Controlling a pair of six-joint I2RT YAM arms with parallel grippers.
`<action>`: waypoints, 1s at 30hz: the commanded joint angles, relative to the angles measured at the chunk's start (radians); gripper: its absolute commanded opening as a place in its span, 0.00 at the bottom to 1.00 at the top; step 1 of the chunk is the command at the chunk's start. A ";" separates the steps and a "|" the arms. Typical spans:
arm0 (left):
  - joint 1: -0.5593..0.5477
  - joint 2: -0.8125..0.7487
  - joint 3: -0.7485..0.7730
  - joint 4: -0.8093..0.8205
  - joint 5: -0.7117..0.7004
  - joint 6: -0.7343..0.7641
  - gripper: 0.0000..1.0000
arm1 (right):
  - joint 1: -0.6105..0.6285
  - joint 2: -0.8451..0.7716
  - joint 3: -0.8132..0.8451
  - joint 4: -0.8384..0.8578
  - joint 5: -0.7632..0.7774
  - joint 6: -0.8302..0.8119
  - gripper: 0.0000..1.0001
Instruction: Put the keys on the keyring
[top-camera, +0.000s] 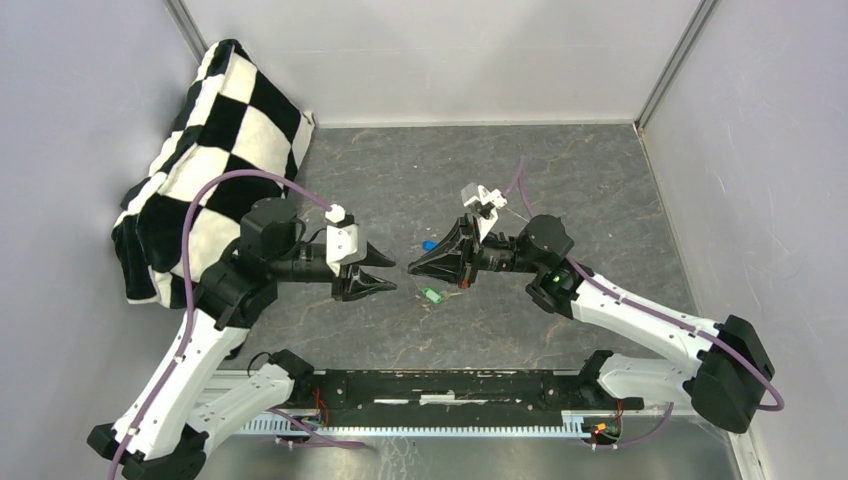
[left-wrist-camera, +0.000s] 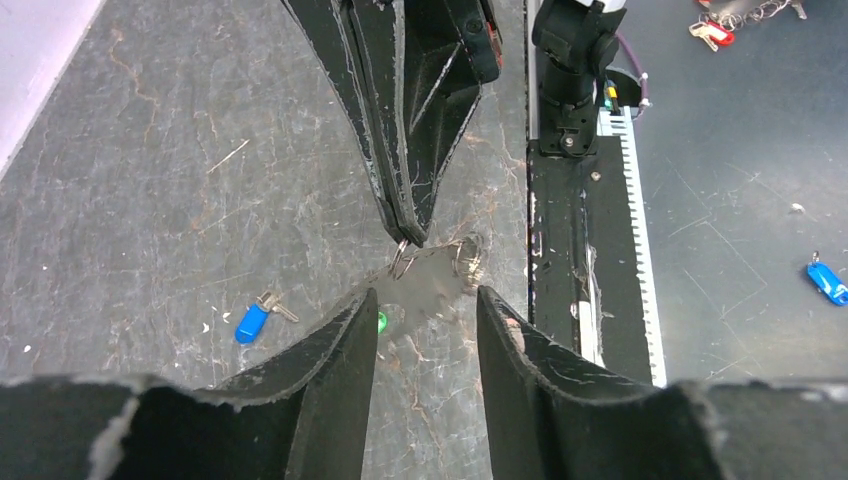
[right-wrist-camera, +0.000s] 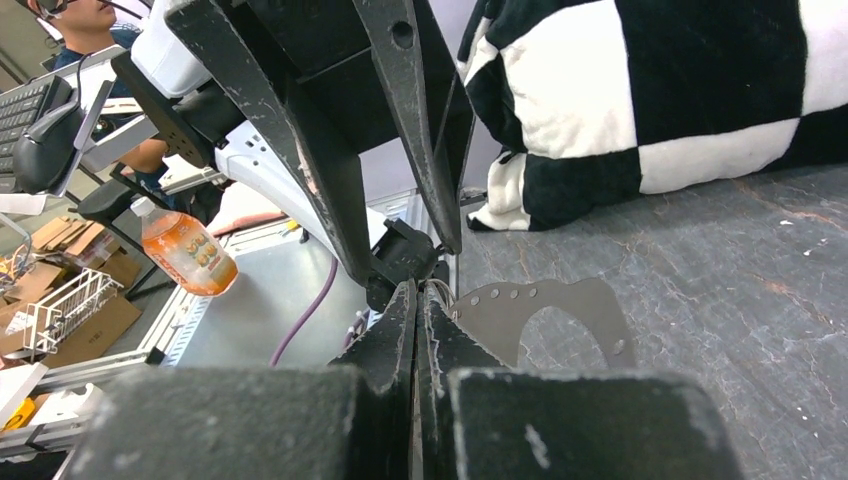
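We find the task at an early stage: neither key is threaded yet. The blue key (top-camera: 428, 244) and the green key (top-camera: 432, 295) both lie loose on the worktop (top-camera: 560, 180), apart from each other, one on either side of the line where the two claws meet. The right claw (top-camera: 411, 268) is fully closed and, as far as we can judge, pinches the keyring (right-wrist-camera: 560, 298) at one end — the grey loop juts out sideways from its tips, clear of either key. The left claw (top-camera: 396, 276) faces it tip to tip, jaws roughly half apart and holding nothing. Seen from the left wrist, the keyring sits just ahead of that gap. Left to do: picking up each key and passing it onto the loop — both steps in full.
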 joint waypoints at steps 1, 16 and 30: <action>-0.005 -0.003 -0.028 -0.012 -0.008 0.025 0.47 | 0.023 0.013 0.066 0.029 0.027 -0.028 0.00; -0.005 0.061 -0.018 -0.013 0.041 -0.045 0.39 | 0.053 0.029 0.084 0.004 0.033 -0.062 0.00; -0.005 0.050 -0.008 -0.018 0.045 -0.042 0.39 | 0.059 0.042 0.084 0.020 0.003 -0.049 0.00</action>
